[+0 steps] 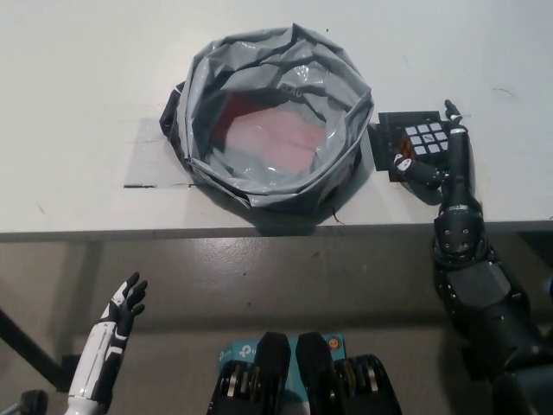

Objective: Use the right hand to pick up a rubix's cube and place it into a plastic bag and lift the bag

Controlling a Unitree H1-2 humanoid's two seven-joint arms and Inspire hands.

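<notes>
The black-framed, white-faced Rubik's cube [422,143] sits by the black right robot hand [442,160] near the worktop's [86,69] front right edge, beside the crumpled grey plastic bag [274,121]. The white left robot hand [123,309] is held open below the front edge.

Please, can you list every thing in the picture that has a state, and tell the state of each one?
Plastic bag: open, sides rolled down, standing on the table.
Rubik's cube: on a black pad, not lifted.
Right hand: open, by the cube.
Left hand: open, resting below the table edge.
</notes>
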